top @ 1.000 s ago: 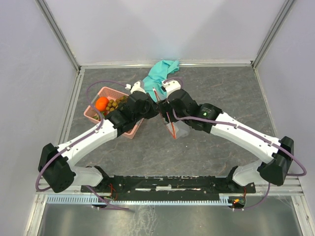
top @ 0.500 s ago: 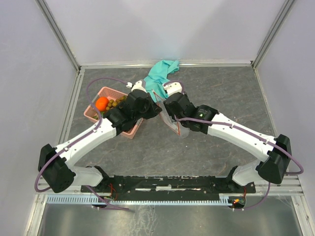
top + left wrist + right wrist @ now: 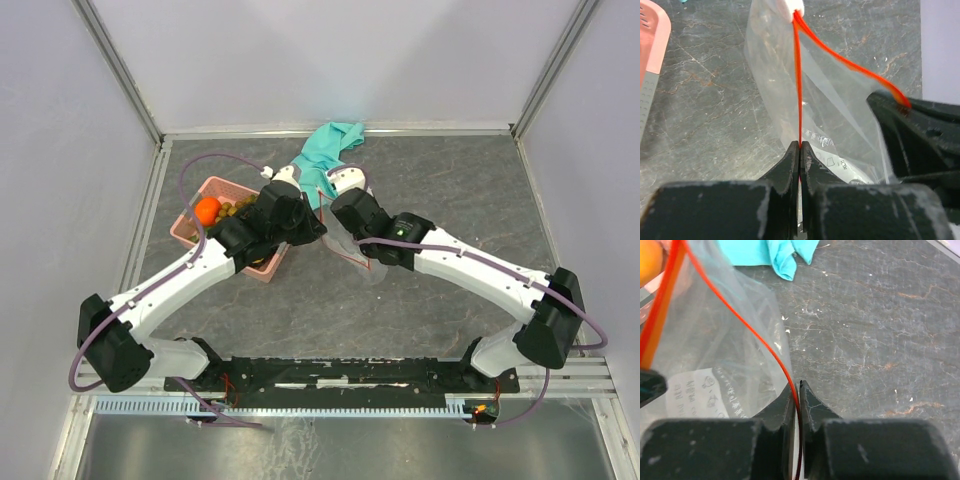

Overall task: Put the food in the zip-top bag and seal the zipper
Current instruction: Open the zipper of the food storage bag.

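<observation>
Both left gripper [image 3: 800,148] and right gripper [image 3: 799,388] jaws clenched on the zipper [image 3: 798,75]; zip-top bag [image 3: 771,65] half hidden overhead.

The right gripper [image 3: 799,387] has closed its two black fingers onto the thin red-orange zipper strip [image 3: 751,320] along the mouth of the clear crinkly plastic zip-top bag [image 3: 710,345]; a second ago they stood wide apart. The white right arm [image 3: 470,270] has swung leftward, bringing its elbow nearer the table's middle. The white left arm [image 3: 190,275] has barely moved.
</observation>
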{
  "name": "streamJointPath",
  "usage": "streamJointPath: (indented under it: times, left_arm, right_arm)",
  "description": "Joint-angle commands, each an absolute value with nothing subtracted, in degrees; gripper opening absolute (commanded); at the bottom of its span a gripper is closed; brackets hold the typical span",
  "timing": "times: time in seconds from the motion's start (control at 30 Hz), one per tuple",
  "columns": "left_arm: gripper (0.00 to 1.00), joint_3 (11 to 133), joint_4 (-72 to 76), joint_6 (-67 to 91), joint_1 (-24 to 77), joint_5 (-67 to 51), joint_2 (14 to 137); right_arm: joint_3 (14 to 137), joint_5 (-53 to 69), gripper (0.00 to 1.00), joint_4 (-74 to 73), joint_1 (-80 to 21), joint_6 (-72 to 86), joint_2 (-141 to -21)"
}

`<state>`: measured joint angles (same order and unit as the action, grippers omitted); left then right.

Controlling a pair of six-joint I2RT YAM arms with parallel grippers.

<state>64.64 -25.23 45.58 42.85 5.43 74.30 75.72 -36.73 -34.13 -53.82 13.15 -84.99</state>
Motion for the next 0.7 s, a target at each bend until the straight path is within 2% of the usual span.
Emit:
streamJointPath:
  times: [0.0, 0.1, 0.37, 0.5, 0.6, 0.67]
  left_arm:
    - [0.03, 67.69, -28.14, 41.23, 43.02, 5.12, 72.24]
    - [0.03, 67.10, -29.38, 40.18, 42.98, 5.52, 71.62]
    - [0.04, 64.77, -30.16, 38.96, 42.89, 8.58, 71.91]
    - [0.13, 64.61, -26.09, 39.48, 42.85, 6.65, 72.57]
    - [0.28, 64.89, -23.11, 40.05, 42.84, 5.92, 72.97]
    - [0.42, 65.21, -22.10, 40.32, 42.74, 6.07, 72.95]
  right_arm:
    - [77.40, -43.75, 0.09, -33.63, -52.07, 12.46, -83.49]
    - [77.65, -46.74, 0.02, -34.88, -50.90, 12.98, -82.49]
    - [77.11, -48.76, 0.02, -36.70, -48.87, 14.87, -80.01]
    - [76.82, -47.75, 0.01, -35.60, -48.87, 14.03, -79.84]
    - [76.44, -47.54, 0.02, -34.36, -48.87, 12.40, -79.99]
    - [75.75, -48.34, 0.02, -33.18, -48.87, 11.13, -80.25]
